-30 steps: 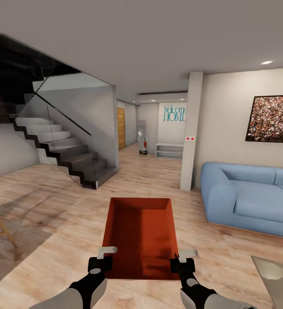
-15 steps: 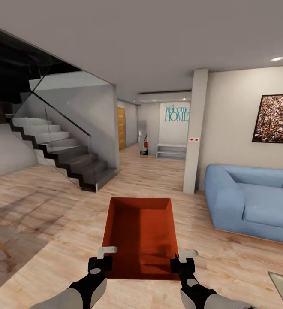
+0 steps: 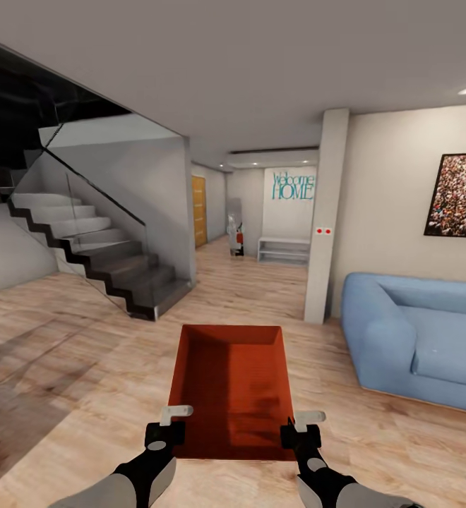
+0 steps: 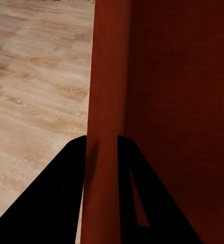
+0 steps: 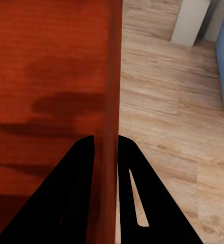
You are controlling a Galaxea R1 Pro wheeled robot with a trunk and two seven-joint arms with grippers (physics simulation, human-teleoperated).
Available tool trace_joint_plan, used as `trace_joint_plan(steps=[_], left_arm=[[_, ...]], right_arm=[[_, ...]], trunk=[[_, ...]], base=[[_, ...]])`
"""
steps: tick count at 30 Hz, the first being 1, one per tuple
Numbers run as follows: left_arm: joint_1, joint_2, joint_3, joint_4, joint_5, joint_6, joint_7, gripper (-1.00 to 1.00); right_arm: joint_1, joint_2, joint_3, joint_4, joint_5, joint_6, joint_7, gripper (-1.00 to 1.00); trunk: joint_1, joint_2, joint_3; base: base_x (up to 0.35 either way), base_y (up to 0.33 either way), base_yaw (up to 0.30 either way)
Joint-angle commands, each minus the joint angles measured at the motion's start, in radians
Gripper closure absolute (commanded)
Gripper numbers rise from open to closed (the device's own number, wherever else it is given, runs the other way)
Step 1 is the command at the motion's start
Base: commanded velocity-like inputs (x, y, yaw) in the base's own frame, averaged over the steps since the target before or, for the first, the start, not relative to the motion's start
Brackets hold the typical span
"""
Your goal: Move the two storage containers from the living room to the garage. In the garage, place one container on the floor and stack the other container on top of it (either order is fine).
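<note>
The task is at an early stage, by the look of it. One storage container [image 3: 233, 391] is off the ground and carried in front of the robot, but the surroundings are the living room, with light wood plank floor [image 3: 85, 367] all around. No garage and no concrete is in sight, and nothing is stacked yet. Left to do: carry this box out, set it down, and deal with the second box the same way.

Nearest the container, both arms reach forward and low, side by side, forearms roughly parallel. The left gripper [image 3: 166, 432] pinches the container's left wall near its near corner; the left wrist view shows the thin red wall running up between the two dark fingers [image 4: 56, 198], so this claw is clamped on the wall. The right gripper [image 3: 301, 434] does the same on the right wall, its fingers [image 5: 142, 198] closed on either side of it. The box sits level between them, open side up and empty.

Beyond the container to the right stands a blue sofa [image 3: 416, 339]. Farther off, left of the container, a staircase [image 3: 99, 261] climbs, and straight ahead a hallway leads past a white pillar [image 3: 326, 212].
</note>
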Motion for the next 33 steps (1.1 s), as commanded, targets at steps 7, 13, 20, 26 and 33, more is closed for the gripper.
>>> trace_joint_plan(steps=[7, 13, 20, 26, 33], left_arm=[[-0.002, 0.0, 0.055, -0.003, -0.009, -0.006, 0.021, 1.0], [-0.002, 0.0, 0.055, -0.003, -0.009, -0.006, 0.021, 1.0], [-0.002, 0.0, 0.055, -0.003, -0.009, -0.006, 0.021, 1.0], [-0.002, 0.0, 0.055, -0.003, -0.009, -0.006, 0.021, 1.0], [-0.002, 0.0, 0.055, -0.003, -0.009, -0.006, 0.021, 1.0]], right_arm=[[0.0, 0.0, -0.004, 0.002, -0.013, -0.002, -0.001, 1.0], [0.0, 0.0, -0.004, 0.002, -0.013, -0.002, -0.001, 1.0], [0.0, 0.0, -0.004, 0.002, -0.013, -0.002, -0.002, 1.0], [-0.001, 0.001, -0.004, 0.002, -0.013, -0.002, -0.002, 1.0], [0.0, 0.0, -0.004, 0.002, -0.013, -0.002, -0.002, 1.0]], trunk=[[0.001, -0.001, -0.002], [0.001, -0.001, -0.002], [0.001, -0.001, -0.002], [0.001, -0.001, -0.002], [0.001, -0.001, -0.002]], base=[[0.325, 0.0, 0.0], [0.325, 0.0, 0.0], [0.325, 0.0, 0.0], [0.325, 0.0, 0.0], [0.326, 0.0, 0.0]])
